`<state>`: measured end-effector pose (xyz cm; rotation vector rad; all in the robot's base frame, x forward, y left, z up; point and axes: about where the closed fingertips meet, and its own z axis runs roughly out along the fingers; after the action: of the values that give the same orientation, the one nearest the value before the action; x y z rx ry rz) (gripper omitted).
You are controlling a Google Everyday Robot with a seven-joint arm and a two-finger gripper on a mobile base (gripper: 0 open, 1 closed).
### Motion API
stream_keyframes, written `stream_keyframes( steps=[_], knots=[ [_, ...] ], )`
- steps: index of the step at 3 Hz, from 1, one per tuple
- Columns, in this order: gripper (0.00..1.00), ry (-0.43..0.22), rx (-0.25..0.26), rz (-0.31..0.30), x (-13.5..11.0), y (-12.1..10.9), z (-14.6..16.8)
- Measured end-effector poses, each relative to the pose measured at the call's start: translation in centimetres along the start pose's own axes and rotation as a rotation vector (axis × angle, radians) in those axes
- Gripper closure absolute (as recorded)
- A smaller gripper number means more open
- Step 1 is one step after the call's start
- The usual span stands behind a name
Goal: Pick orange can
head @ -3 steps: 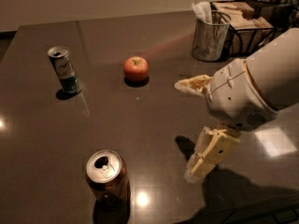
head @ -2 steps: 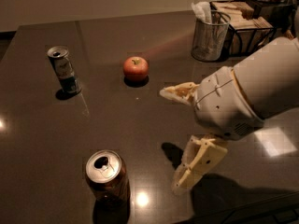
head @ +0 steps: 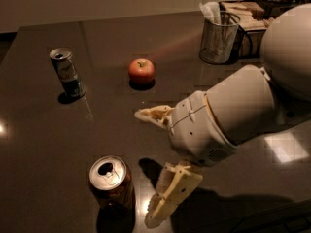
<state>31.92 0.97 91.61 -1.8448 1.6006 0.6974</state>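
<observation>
On your far left, toward the back of the dark table [head: 43,140], a slim can [head: 65,72] stands upright with its top opened, well apart from everything else. Nearer the front edge and a little further right you have the orange can [head: 112,181], upright too, its silver top and pull-tab facing up; it stands alone on the table with nothing gripping it. Behind it, past the middle of the table, a red apple [head: 141,71] sits stem up. Your hand [head: 146,168] hangs low over the table just right of the orange can, its two pale fingers spread wide with nothing between them: one finger [head: 153,114] points left at about mid-table, below the apple, and the other reaches down toward the front edge, close beside the can but apart from it, with a strip of shadow between them. The can sits left of the gap rather than inside it. The bulky white arm [head: 243,110] fills the right side. Behind it, a mesh cup [head: 218,38] holding something white stands beside a box [head: 248,13] at the far right corner.
</observation>
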Motion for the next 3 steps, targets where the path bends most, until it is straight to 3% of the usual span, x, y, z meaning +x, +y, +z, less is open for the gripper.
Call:
stream_keyframes(
  steps=[2,3],
  knots=[
    [0.02,-0.084,-0.082,0.006,-2.5,1.7,4.2],
    [0.23,-0.102,-0.100,0.012,-3.3,2.0,5.0]
  ],
)
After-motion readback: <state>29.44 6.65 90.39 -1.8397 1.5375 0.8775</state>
